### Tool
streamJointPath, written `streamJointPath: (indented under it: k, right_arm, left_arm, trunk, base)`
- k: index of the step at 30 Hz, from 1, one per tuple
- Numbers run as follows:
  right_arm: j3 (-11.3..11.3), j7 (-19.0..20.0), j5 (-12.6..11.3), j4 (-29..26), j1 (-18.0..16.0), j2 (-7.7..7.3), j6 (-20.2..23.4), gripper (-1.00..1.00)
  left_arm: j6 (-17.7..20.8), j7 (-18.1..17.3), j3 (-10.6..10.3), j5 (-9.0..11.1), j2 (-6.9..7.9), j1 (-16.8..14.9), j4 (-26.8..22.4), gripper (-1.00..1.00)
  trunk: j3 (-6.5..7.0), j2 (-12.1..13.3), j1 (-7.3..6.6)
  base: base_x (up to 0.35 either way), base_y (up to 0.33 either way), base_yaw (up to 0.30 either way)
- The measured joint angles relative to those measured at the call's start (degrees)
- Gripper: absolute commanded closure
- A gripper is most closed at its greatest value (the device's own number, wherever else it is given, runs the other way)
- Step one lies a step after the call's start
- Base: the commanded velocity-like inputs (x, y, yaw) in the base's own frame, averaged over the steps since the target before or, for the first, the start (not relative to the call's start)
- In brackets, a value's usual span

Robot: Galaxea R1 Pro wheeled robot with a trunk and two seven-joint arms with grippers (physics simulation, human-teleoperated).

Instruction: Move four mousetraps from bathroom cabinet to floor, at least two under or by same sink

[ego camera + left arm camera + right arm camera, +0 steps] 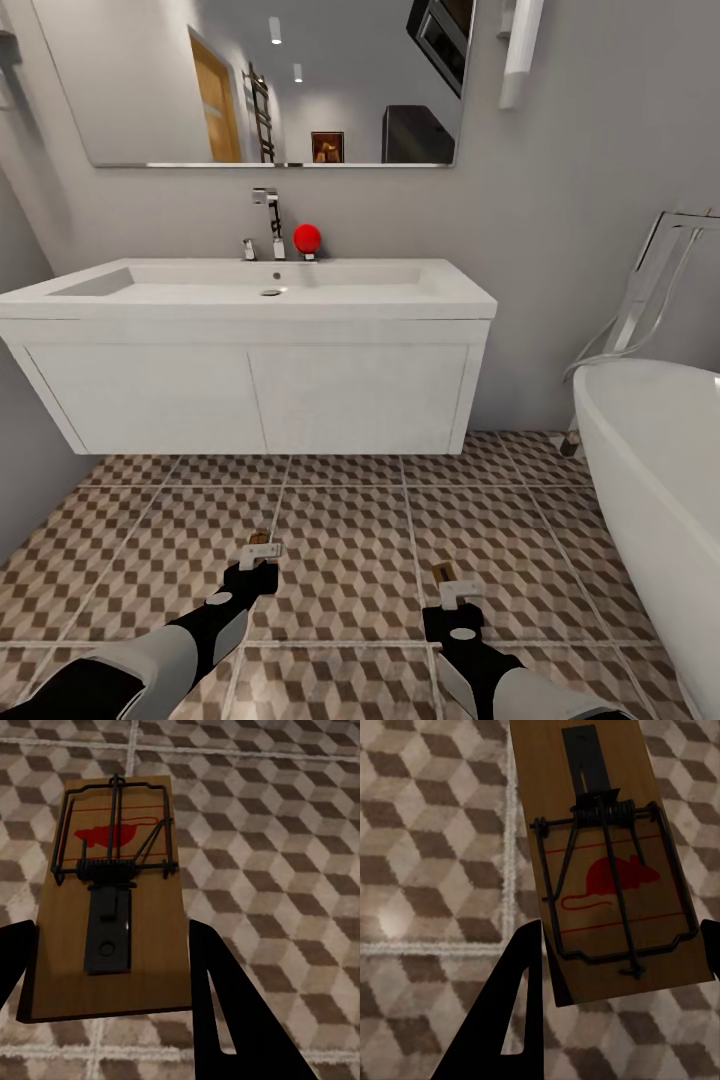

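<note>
Two mousetraps (pixel 112 900) (pixel 611 862) held, one per claw: left gripper (pixel 262 552), right gripper (pixel 450 588) | next we lower both near sink (pixel 260 290), frame middle

Matt wooden mousetraps (pixel 112 907), patterned tile floor (pixel 350 530)

No legible text; red mouse emblem on mousetraps (pixel 607 862).

Both arms reach forward and low from the bottom of the head view, grey forearms ending in black wrists. The left gripper (pixel 262 553) has its two dark fingers (pixel 225 1005) closed on either long edge of a mousetrap (pixel 112 907). The right gripper (pixel 452 588) likewise clamps its own mousetrap (pixel 611 870) between its fingers (pixel 521 1005).
</note>
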Motion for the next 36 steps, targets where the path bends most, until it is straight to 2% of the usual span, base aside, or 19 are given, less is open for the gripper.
streamJointPath:
  k: [10, 17, 20, 26, 33, 36]
  right_arm:
    - [0.20, -0.13, -0.03, 0.03, 0.00, -0.01, -0.12, 1.00]
    - [0.23, -0.58, -0.02, 0.01, 0.00, 0.00, 0.13, 1.00]
    - [0.19, -1.95, -0.06, 0.01, 0.00, 0.02, 1.08, 1.00]
    - [0.17, -3.62, 0.18, -1.48, -0.02, 0.40, 6.46, 1.00]
    - [0.18, -3.82, 0.14, -2.63, -0.02, 0.60, 7.25, 1.00]
    - [0.19, -3.84, 0.14, -2.69, -0.01, 0.58, 6.49, 1.00]
  left_arm:
    - [0.09, 0.11, 0.02, 0.09, 0.00, 0.12, 0.04, 1.00]
    - [0.09, 0.15, -0.06, -0.26, -0.17, 2.17, 0.03, 1.00]
    - [0.07, 0.08, -0.08, -0.39, -0.38, 2.90, 0.03, 1.00]
    - [0.05, 0.15, -0.14, -0.46, -0.56, 4.29, 0.03, 1.00]
    - [-0.15, 0.01, -0.18, -0.70, -0.56, 4.56, -0.03, 1.00]
    - [-0.05, 0.14, -0.21, -0.72, -1.35, 4.57, -0.06, 1.00]
  trunk:
    - [0.00, 0.00, 0.00]
    - [0.00, 0.00, 0.00]
    - [0.00, 0.00, 0.00]
    - [0.00, 0.00, 0.00]
    - [0.00, 0.00, 0.00]
    - [0.00, 0.00, 0.00]
  base:
    - [0.000, 0.000, 0.000]
    - [0.000, 0.000, 0.000]
    - [0.000, 0.000, 0.000]
    - [0.000, 0.000, 0.000]
    - [0.000, 0.000, 0.000]
    - [0.000, 0.000, 0.000]
